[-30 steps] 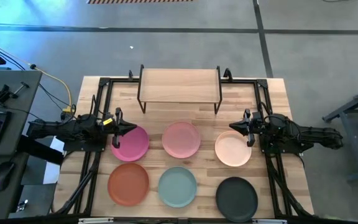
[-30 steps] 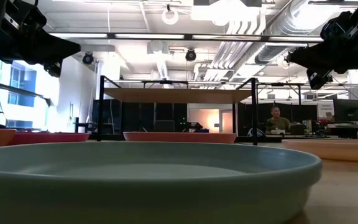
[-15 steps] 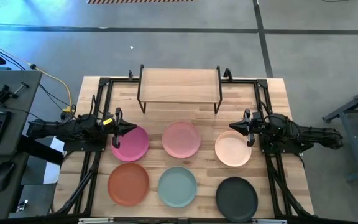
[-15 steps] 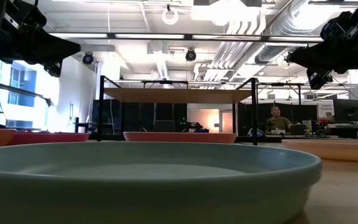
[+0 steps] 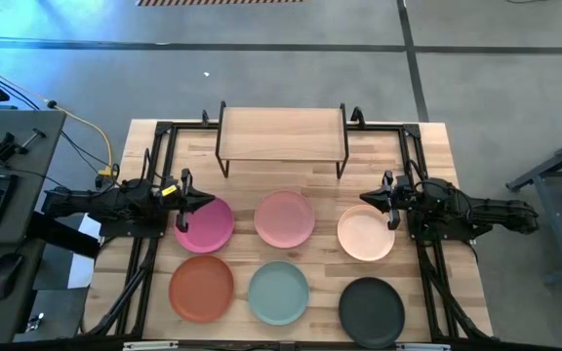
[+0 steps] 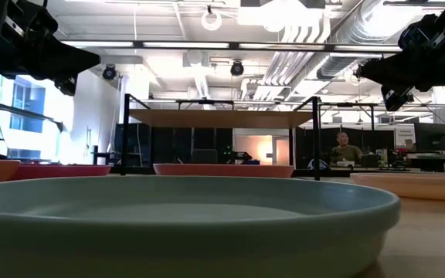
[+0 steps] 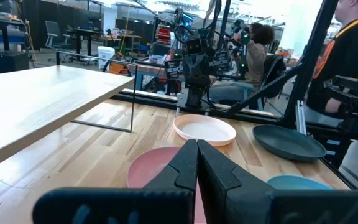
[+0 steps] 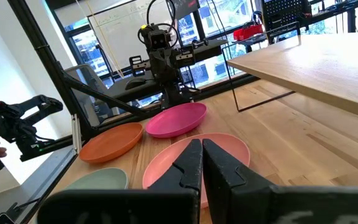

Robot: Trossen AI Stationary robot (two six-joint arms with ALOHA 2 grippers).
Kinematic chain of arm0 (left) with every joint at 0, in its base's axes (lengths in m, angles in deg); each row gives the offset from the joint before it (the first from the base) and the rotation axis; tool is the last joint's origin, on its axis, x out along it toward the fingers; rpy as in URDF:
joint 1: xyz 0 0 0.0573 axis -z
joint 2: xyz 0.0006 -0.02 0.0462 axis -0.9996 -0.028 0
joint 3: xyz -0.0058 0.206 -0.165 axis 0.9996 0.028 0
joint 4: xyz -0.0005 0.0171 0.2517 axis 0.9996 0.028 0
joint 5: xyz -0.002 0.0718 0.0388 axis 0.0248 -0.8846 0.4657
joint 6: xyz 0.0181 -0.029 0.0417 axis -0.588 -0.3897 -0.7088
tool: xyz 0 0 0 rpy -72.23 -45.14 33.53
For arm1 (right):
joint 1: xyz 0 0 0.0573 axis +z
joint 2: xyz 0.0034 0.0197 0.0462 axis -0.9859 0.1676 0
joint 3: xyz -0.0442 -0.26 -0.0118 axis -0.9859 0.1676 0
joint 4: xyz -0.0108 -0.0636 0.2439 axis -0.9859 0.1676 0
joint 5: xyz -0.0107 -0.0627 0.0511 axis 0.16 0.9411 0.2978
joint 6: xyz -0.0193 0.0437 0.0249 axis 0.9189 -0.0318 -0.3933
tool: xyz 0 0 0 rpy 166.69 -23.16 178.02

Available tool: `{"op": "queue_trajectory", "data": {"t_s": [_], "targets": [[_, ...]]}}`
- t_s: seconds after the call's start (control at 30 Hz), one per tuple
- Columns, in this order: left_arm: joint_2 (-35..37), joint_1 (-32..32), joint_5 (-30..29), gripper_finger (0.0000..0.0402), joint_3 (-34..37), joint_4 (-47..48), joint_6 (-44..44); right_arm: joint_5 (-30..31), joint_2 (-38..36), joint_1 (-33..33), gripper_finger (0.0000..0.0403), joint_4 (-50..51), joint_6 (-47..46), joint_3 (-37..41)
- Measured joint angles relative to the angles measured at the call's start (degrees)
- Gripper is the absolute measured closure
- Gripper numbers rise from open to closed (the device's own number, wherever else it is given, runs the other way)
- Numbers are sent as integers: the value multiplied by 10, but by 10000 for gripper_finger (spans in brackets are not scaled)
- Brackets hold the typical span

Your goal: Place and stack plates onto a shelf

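high view shows nothing changed: left end effector (image 5: 185,192) and right end effector (image 5: 382,198) stay closed and empty, all six plates (image 5: 284,216) remain on the desk (image 5: 427,146), shelf (image 5: 281,132) bare; stacking hasn't begun.

overhead and low (table-level) views share the shelf (image 5: 281,134).
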State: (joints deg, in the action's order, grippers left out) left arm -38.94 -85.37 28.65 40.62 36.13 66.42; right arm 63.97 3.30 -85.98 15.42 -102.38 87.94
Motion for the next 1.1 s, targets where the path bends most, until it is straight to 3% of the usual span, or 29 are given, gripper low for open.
{"op": "queue_trajectory", "data": {"t_s": [0.13, 0.33, 0.53, 0.7, 0.83, 0.97, 1.1], "targets": [[0, 0, 0, 401, 0, -3, 9, 0, 0, 0, 402, 0, 0, 0], [0, 0, -14, 402, 0, -172, 198, 0, 0, 0, 402, 0, 0, 0], [-15, 0, -149, 402, -4, -312, 301, 0, 0, 0, 402, 0, 0, 0], [-77, 0, -109, 400, -60, -304, 344, 0, 0, 0, 402, 0, 0, 0], [-136, 0, -89, 375, -146, -207, 347, 0, 0, 0, 402, 0, 0, 0], [-204, 0, -50, 322, -243, 9, 377, 0, 0, 0, 402, 0, 0, 0], [-266, 0, 32, 270, -314, 196, 413, 0, 0, 0, 402, 0, 0, 0]]}}
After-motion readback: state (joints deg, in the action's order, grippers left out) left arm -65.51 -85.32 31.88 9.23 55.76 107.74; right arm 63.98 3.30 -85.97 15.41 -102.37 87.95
